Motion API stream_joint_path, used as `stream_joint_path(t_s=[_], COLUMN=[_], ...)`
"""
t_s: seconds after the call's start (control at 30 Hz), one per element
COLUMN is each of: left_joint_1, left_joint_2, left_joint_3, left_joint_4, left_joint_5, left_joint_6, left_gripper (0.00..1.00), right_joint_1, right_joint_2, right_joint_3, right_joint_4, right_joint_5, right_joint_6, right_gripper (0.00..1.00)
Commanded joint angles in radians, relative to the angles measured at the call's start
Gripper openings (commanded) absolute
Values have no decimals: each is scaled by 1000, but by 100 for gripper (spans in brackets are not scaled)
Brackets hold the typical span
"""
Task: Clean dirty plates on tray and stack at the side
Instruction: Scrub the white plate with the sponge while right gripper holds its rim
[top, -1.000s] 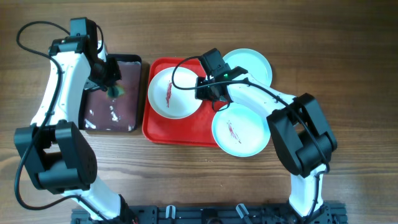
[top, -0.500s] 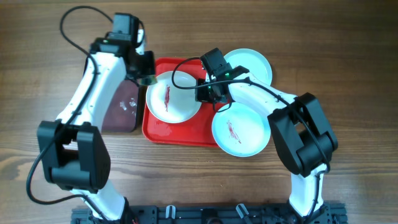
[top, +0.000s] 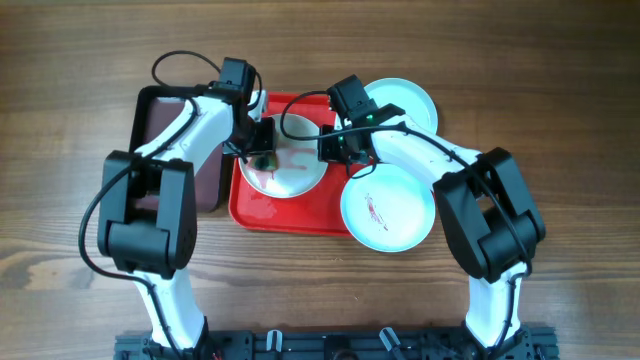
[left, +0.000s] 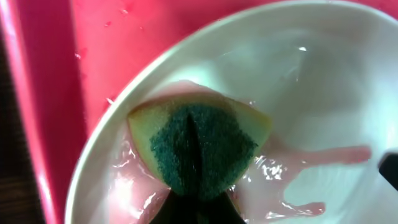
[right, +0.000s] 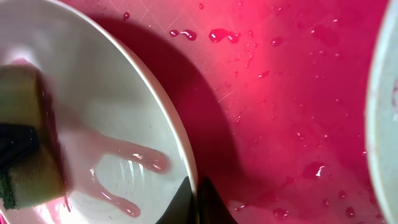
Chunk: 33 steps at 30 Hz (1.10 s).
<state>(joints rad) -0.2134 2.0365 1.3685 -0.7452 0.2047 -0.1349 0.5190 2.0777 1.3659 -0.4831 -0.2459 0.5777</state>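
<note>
A white plate (top: 298, 172) lies on the red tray (top: 290, 212), wet with pink smeared liquid (left: 311, 155). My left gripper (top: 262, 157) is shut on a green-and-yellow sponge (left: 199, 146) pressed onto the plate's left inside (left: 323, 81). My right gripper (top: 338, 150) is shut on the plate's right rim (right: 186, 162); the sponge shows in the right wrist view (right: 28, 155). A pale turquoise plate with a red-brown smear (top: 388, 208) sits at the tray's lower right. Another turquoise plate (top: 405, 102) lies at the upper right.
A dark brown-black tray (top: 160, 120) stands left of the red tray. The red tray floor (right: 298, 93) carries water droplets. The wooden table (top: 560, 150) spreads all around.
My left arm has swung right from the dark tray to the white plate with the sponge. The plate's red streak is now smeared pink. The right arm has stayed put.
</note>
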Motion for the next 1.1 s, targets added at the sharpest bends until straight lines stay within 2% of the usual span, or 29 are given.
stream_joint_path(t_s=[0.0, 0.1, 0.27, 0.33, 0.43, 0.57, 0.7, 0.77, 0.9, 1.0, 1.07], left_joint_1=[-34, -34, -34, -34, -36, -58, -87, -99, -106, -77, -58], left_joint_2=[75, 75, 75, 75, 75, 75, 75, 75, 75, 75, 75], left_joint_3=[-28, -28, -28, -28, -28, -28, -28, -28, -28, -28, -28], left_joint_4=[-65, -92, -80, -40, 82, 203, 201, 172, 44, -103, -153], left_joint_5=[243, 438, 441, 333, 21, -342, -592, -638, -594, -363, -193], left_joint_6=[101, 186, 182, 112, -84, -270, -316, -319, -372, -366, -292], left_gripper=[4, 4, 4, 4, 4, 4, 4, 4, 4, 4, 4], right_joint_1=[4, 4, 4, 4, 4, 4, 4, 4, 4, 4, 4], right_joint_2=[26, 26, 26, 26, 26, 26, 26, 26, 26, 26, 26], right_joint_3=[16, 16, 16, 16, 16, 16, 16, 16, 16, 16, 16], right_joint_4=[10, 13, 12, 12, 12, 12, 12, 12, 11, 6, 5], right_joint_5=[-18, -18, -18, -18, -18, -18, -18, -18, -19, -26, -31], right_joint_6=[-10, -10, -10, -10, -9, -9, -9, -9, -8, -10, -10], right_gripper=[4, 4, 4, 4, 4, 4, 4, 4, 4, 4, 4])
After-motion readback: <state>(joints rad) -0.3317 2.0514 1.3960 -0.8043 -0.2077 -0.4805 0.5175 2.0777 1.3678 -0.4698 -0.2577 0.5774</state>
